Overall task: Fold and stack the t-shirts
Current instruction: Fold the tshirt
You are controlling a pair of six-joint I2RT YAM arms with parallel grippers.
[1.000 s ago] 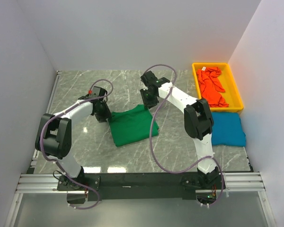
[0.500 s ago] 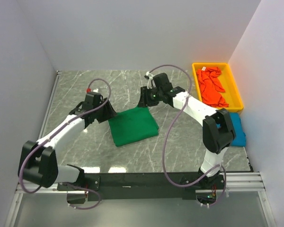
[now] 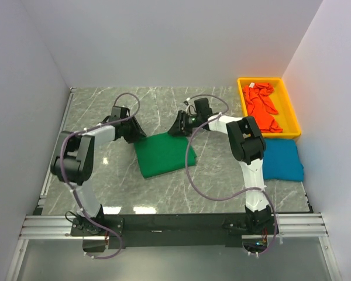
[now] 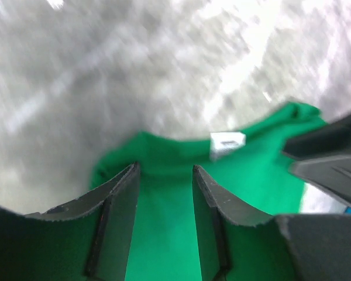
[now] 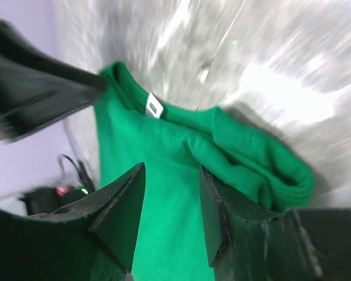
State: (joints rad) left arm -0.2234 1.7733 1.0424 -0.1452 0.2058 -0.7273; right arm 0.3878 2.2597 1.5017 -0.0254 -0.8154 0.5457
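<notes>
The green t-shirt (image 3: 164, 154) lies folded on the marble table, mid-centre. Its white neck label shows in the left wrist view (image 4: 226, 144) and in the right wrist view (image 5: 154, 107). My left gripper (image 3: 138, 134) is open at the shirt's far left corner, its jaws over green cloth (image 4: 164, 228). My right gripper (image 3: 176, 129) is open at the far right corner, jaws over the cloth (image 5: 169, 216) beside a bunched fold (image 5: 251, 167). The blue t-shirt (image 3: 282, 161) lies folded at the right. The orange-red t-shirt (image 3: 263, 108) is crumpled in the bin.
The yellow plastic bin (image 3: 290, 105) stands at the back right against the wall. White walls close in the table on the left, back and right. Purple cables loop from both arms over the table near the green shirt.
Both grippers have shifted a little and turned, and still sit at the green shirt's far corners. The shirt itself has hardly moved.
</notes>
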